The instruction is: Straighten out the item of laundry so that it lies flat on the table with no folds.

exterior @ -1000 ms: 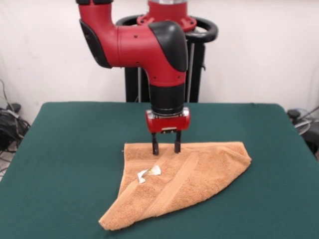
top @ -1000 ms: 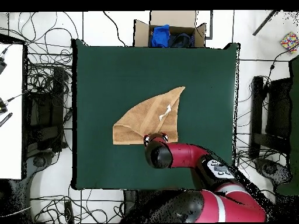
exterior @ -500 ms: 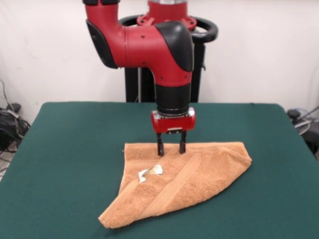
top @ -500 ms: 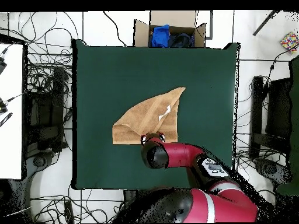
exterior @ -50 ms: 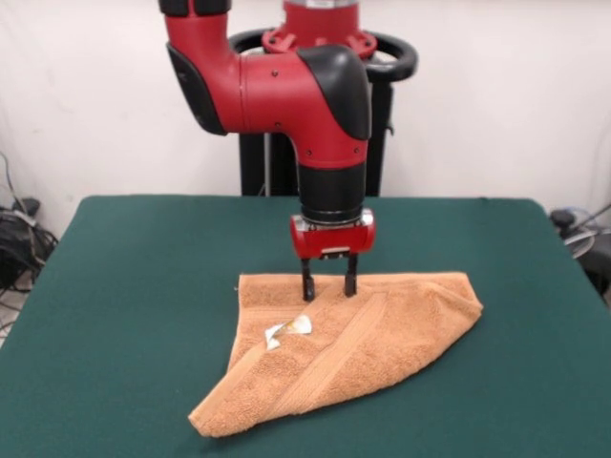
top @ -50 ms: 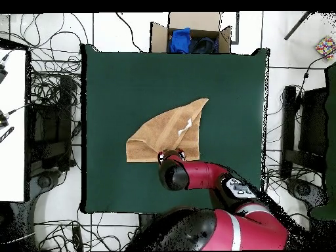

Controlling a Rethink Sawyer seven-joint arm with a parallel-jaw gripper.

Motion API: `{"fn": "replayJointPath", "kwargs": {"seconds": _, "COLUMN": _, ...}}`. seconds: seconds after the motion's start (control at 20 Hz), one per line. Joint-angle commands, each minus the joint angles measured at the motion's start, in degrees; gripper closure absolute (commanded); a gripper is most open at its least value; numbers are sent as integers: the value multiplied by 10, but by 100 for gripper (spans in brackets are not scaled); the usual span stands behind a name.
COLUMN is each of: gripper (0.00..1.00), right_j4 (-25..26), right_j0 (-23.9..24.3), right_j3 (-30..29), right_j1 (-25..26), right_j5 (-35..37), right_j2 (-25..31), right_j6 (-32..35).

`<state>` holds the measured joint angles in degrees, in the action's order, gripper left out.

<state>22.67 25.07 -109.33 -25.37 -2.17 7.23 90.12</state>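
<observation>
towel (exterior @ -50 ms: 363,339): orange-tan terry, folded into a rough triangle, woven bands
table (exterior @ -50 ms: 143,286): green felt
gripper (exterior @ -50 ms: 329,286): fingers spread, tips at towel's far edge

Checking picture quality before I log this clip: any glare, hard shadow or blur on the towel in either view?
Front view: even light, no glare; towel and tag sharp, only a faint shadow under the tool. Overhead view: the arm hides the towel's edge; terry weave too fine to see.
</observation>
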Motion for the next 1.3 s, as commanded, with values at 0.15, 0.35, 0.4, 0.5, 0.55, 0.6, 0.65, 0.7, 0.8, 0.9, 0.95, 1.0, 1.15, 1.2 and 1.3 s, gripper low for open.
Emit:
{"fn": "replayJointPath", "kwargs": {"seconds": 0.15, "gripper": 0, "right_j4": -3, "right_j0": -17, "right_j3": 14, "right_j1": 65, "right_j5": -16, "right_j2": 9, "right_j6": 90}}
{"fn": "replayJointPath", "kwargs": {"seconds": 0.35, "gripper": 0, "right_j4": -4, "right_j0": -23, "right_j3": 15, "right_j1": 64, "right_j5": -16, "right_j2": 5, "right_j6": 92}}
{"fn": "replayJointPath", "kwargs": {"seconds": 0.4, "gripper": 0, "right_j4": -4, "right_j0": -26, "right_j3": 15, "right_j1": 63, "right_j5": -17, "right_j2": 4, "right_j6": 92}}
{"fn": "replayJointPath", "kwargs": {"seconds": 0.5, "gripper": 100, "right_j4": 1, "right_j0": -18, "right_j3": 12, "right_j1": 65, "right_j5": -27, "right_j2": 11, "right_j6": 90}}
{"fn": "replayJointPath", "kwargs": {"seconds": 0.55, "gripper": 100, "right_j4": 0, "right_j0": -18, "right_j3": 12, "right_j1": 65, "right_j5": -26, "right_j2": 11, "right_j6": 91}}
{"fn": "replayJointPath", "kwargs": {"seconds": 0.6, "gripper": 100, "right_j4": -1, "right_j0": -17, "right_j3": 11, "right_j1": 65, "right_j5": -25, "right_j2": 11, "right_j6": 92}}
{"fn": "replayJointPath", "kwargs": {"seconds": 0.65, "gripper": 100, "right_j4": -3, "right_j0": -23, "right_j3": 14, "right_j1": 63, "right_j5": -18, "right_j2": 7, "right_j6": 89}}
{"fn": "replayJointPath", "kwargs": {"seconds": 0.7, "gripper": 100, "right_j4": -8, "right_j0": -28, "right_j3": 14, "right_j1": 60, "right_j5": -15, "right_j2": 2, "right_j6": 92}}
{"fn": "replayJointPath", "kwargs": {"seconds": 0.8, "gripper": 100, "right_j4": -15, "right_j0": -34, "right_j3": 13, "right_j1": 55, "right_j5": -9, "right_j2": -2, "right_j6": 96}}
{"fn": "replayJointPath", "kwargs": {"seconds": 0.9, "gripper": 100, "right_j4": -17, "right_j0": -35, "right_j3": 14, "right_j1": 52, "right_j5": -1, "right_j2": -1, "right_j6": 94}}
{"fn": "replayJointPath", "kwargs": {"seconds": 0.95, "gripper": 100, "right_j4": -18, "right_j0": -34, "right_j3": 17, "right_j1": 53, "right_j5": 4, "right_j2": 0, "right_j6": 92}}
{"fn": "replayJointPath", "kwargs": {"seconds": 1.0, "gripper": 100, "right_j4": -18, "right_j0": -33, "right_j3": 17, "right_j1": 52, "right_j5": 5, "right_j2": 2, "right_j6": 91}}
{"fn": "replayJointPath", "kwargs": {"seconds": 1.15, "gripper": 100, "right_j4": -17, "right_j0": -33, "right_j3": 15, "right_j1": 53, "right_j5": 4, "right_j2": 0, "right_j6": 92}}
{"fn": "replayJointPath", "kwargs": {"seconds": 1.2, "gripper": 100, "right_j4": -17, "right_j0": -33, "right_j3": 14, "right_j1": 54, "right_j5": 2, "right_j2": 1, "right_j6": 93}}
{"fn": "replayJointPath", "kwargs": {"seconds": 1.3, "gripper": 100, "right_j4": -18, "right_j0": -32, "right_j3": 12, "right_j1": 51, "right_j5": 7, "right_j2": 2, "right_j6": 92}}
